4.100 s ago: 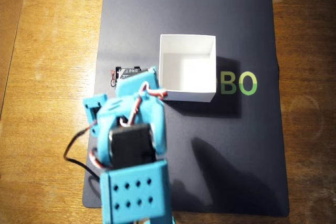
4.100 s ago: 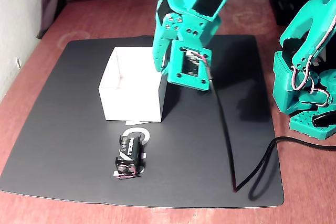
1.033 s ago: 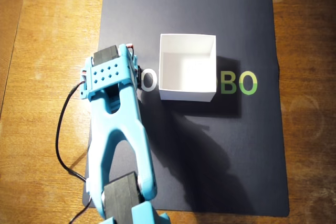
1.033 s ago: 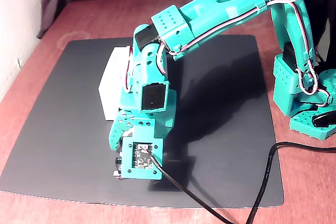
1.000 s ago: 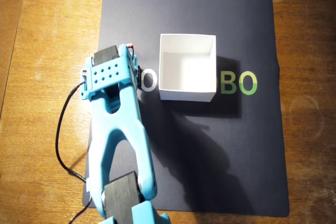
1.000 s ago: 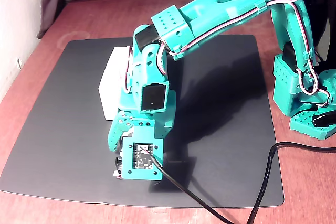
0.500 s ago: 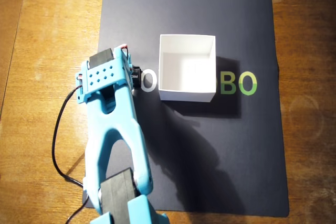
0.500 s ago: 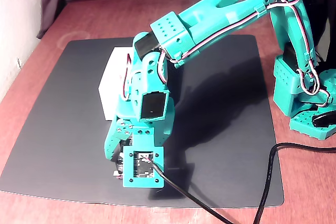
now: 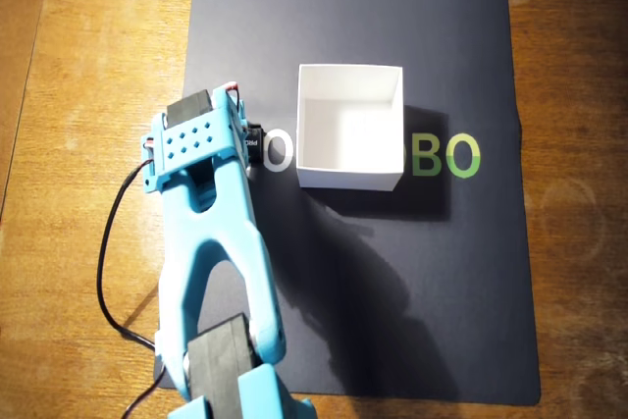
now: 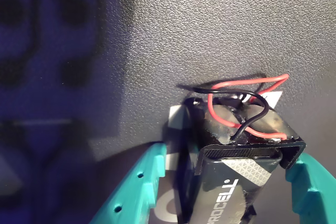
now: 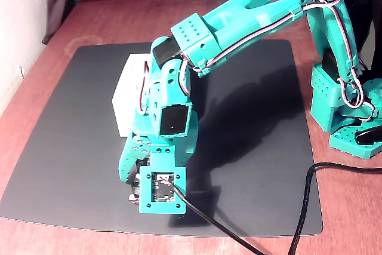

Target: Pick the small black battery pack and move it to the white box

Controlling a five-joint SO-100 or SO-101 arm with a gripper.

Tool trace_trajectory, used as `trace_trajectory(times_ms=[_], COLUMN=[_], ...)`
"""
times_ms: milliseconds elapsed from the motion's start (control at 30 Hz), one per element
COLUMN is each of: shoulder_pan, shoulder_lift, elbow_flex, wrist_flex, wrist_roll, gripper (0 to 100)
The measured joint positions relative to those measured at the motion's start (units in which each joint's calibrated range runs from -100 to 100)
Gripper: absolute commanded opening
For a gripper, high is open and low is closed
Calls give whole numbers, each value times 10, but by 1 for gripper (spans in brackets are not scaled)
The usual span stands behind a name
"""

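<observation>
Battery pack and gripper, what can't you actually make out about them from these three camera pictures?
- Overhead view: the arm's wrist covers part of the battery pack and the gripper.
- Fixed view: the wrist camera mount hides most of the pack and one fingertip.
- Wrist view: the battery pack sits between the fingers, but the bottom edge cuts off its lower end, and contact is unclear.
- White box floor: glare in the overhead view.

Dim warm light; wrist view blurred at left; arm shadow on mat [image 9: 373, 272].
</observation>
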Motion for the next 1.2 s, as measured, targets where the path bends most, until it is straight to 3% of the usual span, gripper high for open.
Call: trace_trajectory(times_ms=[733,900,1200], shoulder_pan=[16,17,21], shoulder_lift=[17,18,19], elbow_flex=[-7,-8,-13], wrist_flex=[2,2,1], wrist_roll=[-4,-4,-3], gripper=[25,11,13])
